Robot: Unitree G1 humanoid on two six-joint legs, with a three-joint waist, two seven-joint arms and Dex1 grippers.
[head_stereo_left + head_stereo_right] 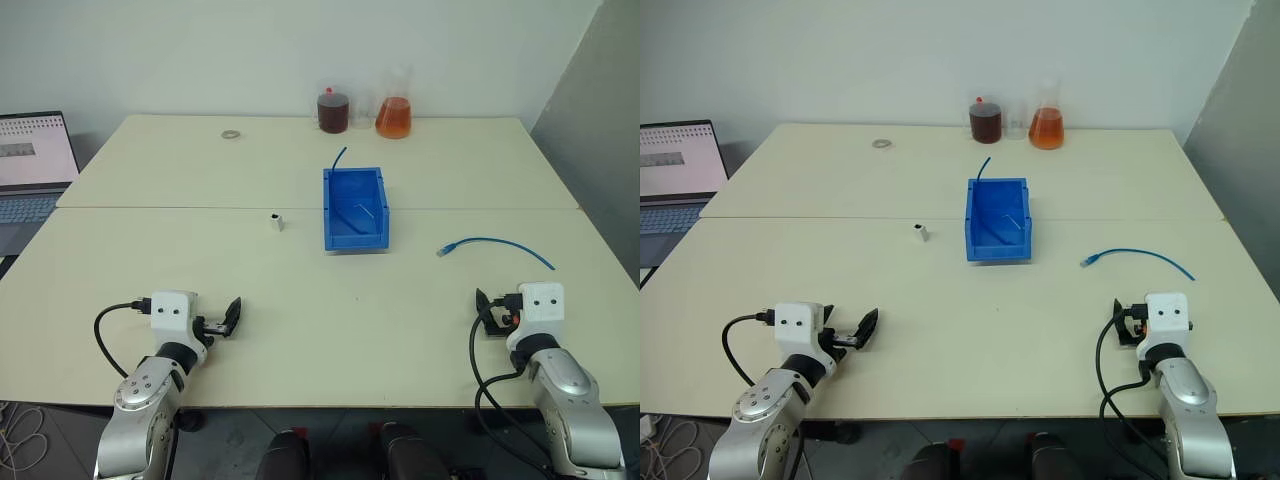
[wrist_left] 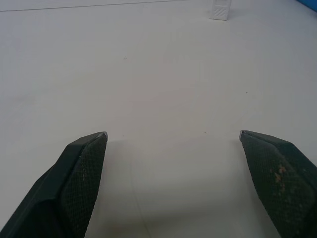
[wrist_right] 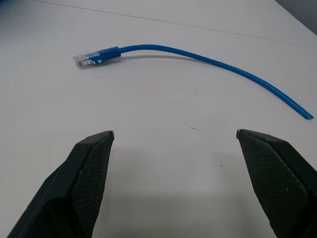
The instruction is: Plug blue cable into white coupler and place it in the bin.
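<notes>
While both pairs of fingers gape empty, the right gripper [image 3: 174, 135] should pinch the light-blue network cable [image 3: 198, 55] behind its clear plug.

- Table [image 1: 150, 260]: pale cream top, a seam running across its middle.
- Laptop [image 1: 30, 165]: open, at the table's far left edge, screen lit.
- Dark jar [image 1: 333, 112]: brown liquid, red cap, at the far edge.
- Flask [image 1: 394, 117]: orange liquid, near the jar.
- Small ring [image 1: 231, 133]: flat on the far half, left of the jar.
</notes>
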